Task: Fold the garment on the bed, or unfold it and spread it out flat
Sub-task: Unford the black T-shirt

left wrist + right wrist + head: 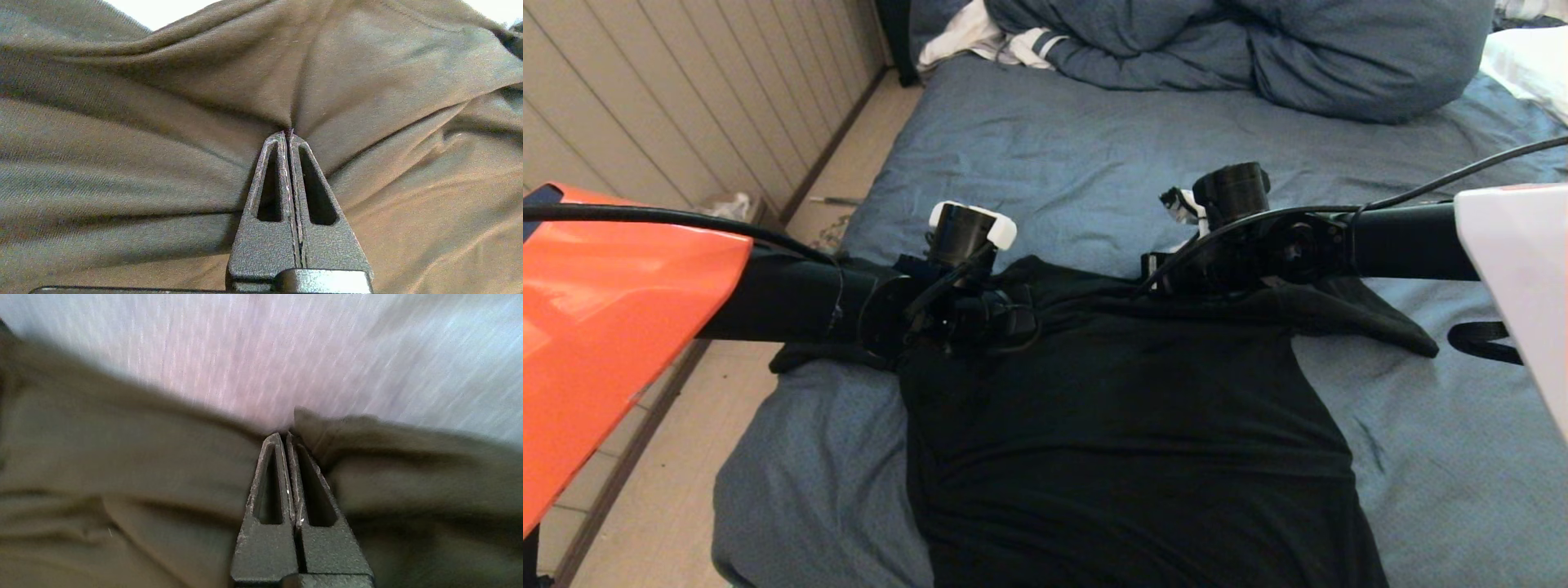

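Garment: I see the black short-sleeved cotton T-shirt (1127, 425) with its plain side up on the near half of the bed, the body toward me, the shoulders at the far end.
Garment, how it handles: I judge it light, soft and limp. It will sag between two holds and it wrinkles easily; it is not fragile.
Garment, sleeves: the right sleeve (1372, 322) lies out on the sheet. The left sleeve (809, 355) is mostly hidden under my left arm.
Where to hold: I think the shoulder seams are the best place, because a pinch there carries the whole width evenly.
Left gripper: the left gripper (288, 136) is clenched on a pinch of the black cloth at the left shoulder; creases run out from the tips.
Right gripper: the right gripper (284, 437) is clamped on a fold at the right shoulder edge, with the sheet showing just beyond it.
Risk: as I judge it, thin cloth can slip from narrow tips if I pull fast.
Bed: the wide bed with the wrinkled slate-blue sheet (1094, 163) is much bigger than the shirt, with room on the far side.
Far end: a bulky blue-grey duvet (1258, 49) is heaped there, with a white cloth with dark stripes (1005, 41) to its left and a white pillow (1531, 65) at the far right.
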Controlling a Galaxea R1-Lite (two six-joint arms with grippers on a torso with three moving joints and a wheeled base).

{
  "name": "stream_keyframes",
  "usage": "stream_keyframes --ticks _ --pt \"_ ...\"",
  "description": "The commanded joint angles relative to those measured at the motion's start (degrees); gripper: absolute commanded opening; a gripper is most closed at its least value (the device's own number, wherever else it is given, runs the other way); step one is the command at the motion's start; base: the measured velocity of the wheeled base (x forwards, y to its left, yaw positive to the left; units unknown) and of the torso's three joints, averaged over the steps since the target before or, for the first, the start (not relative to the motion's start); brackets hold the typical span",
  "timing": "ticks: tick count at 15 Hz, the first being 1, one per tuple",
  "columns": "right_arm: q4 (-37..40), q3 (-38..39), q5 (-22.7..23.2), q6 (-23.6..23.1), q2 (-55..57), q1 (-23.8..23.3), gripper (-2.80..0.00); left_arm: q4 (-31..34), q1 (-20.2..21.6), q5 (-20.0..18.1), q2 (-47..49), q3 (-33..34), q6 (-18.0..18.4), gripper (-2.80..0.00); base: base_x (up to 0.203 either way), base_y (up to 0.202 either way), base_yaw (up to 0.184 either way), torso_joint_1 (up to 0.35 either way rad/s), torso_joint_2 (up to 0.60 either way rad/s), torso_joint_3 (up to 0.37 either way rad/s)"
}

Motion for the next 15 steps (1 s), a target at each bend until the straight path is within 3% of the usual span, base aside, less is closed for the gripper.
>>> stream_keyframes --ticks 1,3,6,9,10,15 --pt "-0.4 -4.0 0.0 1.2 1.1 0.0 -2.8 -2.2 0.4 0.2 -0.3 -0.9 0.0 -2.8 0.0 0.0 0.0 0.0 0.0 0.0" --pt "-0.8 -8.4 0.0 2.0 3.4 0.3 -2.8 -4.1 2.0 0.5 -0.3 -2.8 0.2 -2.8 0.0 0.0 0.0 0.0 0.0 0.0" --pt "-3.1 -8.5 -0.3 1.8 4.1 2.0 -2.8 -3.5 5.2 2.3 -0.1 -8.1 0.2 -2.8 0.0 0.0 0.0 0.0 0.0 0.0" --pt "-2.8 -8.4 -0.3 1.7 4.1 2.4 -2.8 -3.4 5.9 2.5 -2.0 -7.3 0.0 -2.8 0.0 0.0 0.0 0.0 0.0 0.0" --pt "-2.7 -8.3 -0.3 1.7 4.0 2.4 0.0 -3.4 5.9 2.5 -2.4 -7.1 0.0 -2.8 0.0 0.0 0.0 0.0 0.0 0.0" --pt "-1.4 -5.4 -0.3 -1.1 1.9 2.4 0.0 -3.2 5.9 2.5 -2.4 -6.8 -0.4 -2.8 0.0 0.0 0.0 0.0 0.0 0.0"
